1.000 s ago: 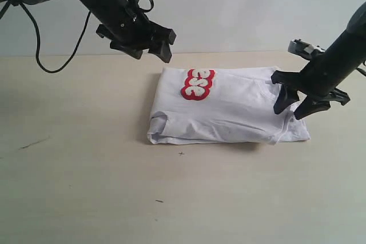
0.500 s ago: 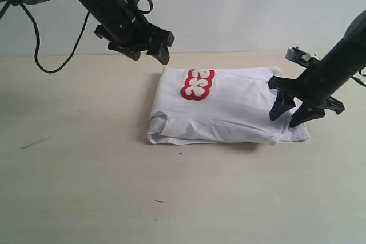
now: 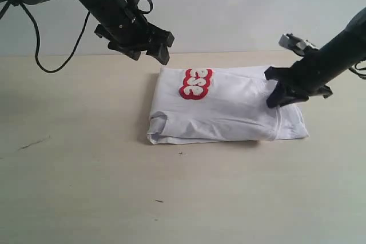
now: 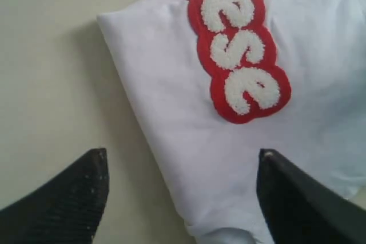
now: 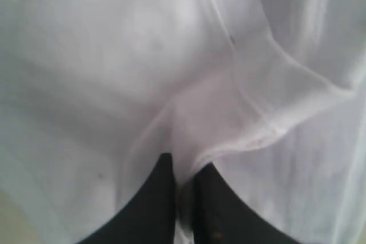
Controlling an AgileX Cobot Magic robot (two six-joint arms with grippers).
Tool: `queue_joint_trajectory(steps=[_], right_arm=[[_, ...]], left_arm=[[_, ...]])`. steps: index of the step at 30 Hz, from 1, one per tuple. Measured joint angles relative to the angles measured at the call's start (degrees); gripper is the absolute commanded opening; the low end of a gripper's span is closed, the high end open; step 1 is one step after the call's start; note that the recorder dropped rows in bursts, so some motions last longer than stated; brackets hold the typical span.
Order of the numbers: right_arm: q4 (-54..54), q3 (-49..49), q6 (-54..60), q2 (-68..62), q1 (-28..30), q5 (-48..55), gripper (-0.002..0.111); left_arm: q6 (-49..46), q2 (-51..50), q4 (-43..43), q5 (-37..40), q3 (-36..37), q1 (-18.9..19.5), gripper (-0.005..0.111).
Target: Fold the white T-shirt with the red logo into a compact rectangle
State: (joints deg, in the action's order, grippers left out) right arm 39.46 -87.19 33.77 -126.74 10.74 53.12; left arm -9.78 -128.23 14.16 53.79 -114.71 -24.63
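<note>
Holds the left gripper (image 3: 150, 50) agape and empty above the table (image 3: 86, 170), clear of the cloth. Has the white T-shirt (image 3: 229, 112) lying part-folded mid-table, the red logo (image 3: 195, 84) facing up. Clamps the right gripper (image 3: 278, 98) tight on its right-hand edge, probably to carry that end over leftward.

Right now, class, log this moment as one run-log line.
white T-shirt: partly folded | red logo: face up | left gripper: open, above shirt, holding nothing | right gripper: shut on white T-shirt edge

1 white T-shirt (image 3: 229, 112), 1 red logo (image 3: 195, 84), 2 grippers (image 3: 151, 52) (image 3: 274, 101)
</note>
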Motion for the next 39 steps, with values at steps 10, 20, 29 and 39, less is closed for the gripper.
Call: queue_joint_trajectory(steps=[10, 20, 29, 39], right_arm=[[4.24, -0.83, 13.38, 6.08, -0.23, -18.21, 0.001], [-10.85, -0.83, -2.96, 1.26, -0.23, -18.60, 0.038], [-27.86, -0.83, -24.95, 3.55, -0.10, -19.84, 0.024], [-12.64, -0.83, -5.77, 3.58, -8.98, -20.37, 0.000]], left_arm=[[-2.86, 0.00, -0.23, -3.14, 0.03, 0.00, 0.070], [-3.41, 0.00, -0.35, -4.24, 0.13, 0.00, 0.070], [-10.67, 0.00, 1.68, -3.35, 5.02, 0.00, 0.042], [-21.48, -0.50, 11.34, -5.74, 7.92, 0.00, 0.000]])
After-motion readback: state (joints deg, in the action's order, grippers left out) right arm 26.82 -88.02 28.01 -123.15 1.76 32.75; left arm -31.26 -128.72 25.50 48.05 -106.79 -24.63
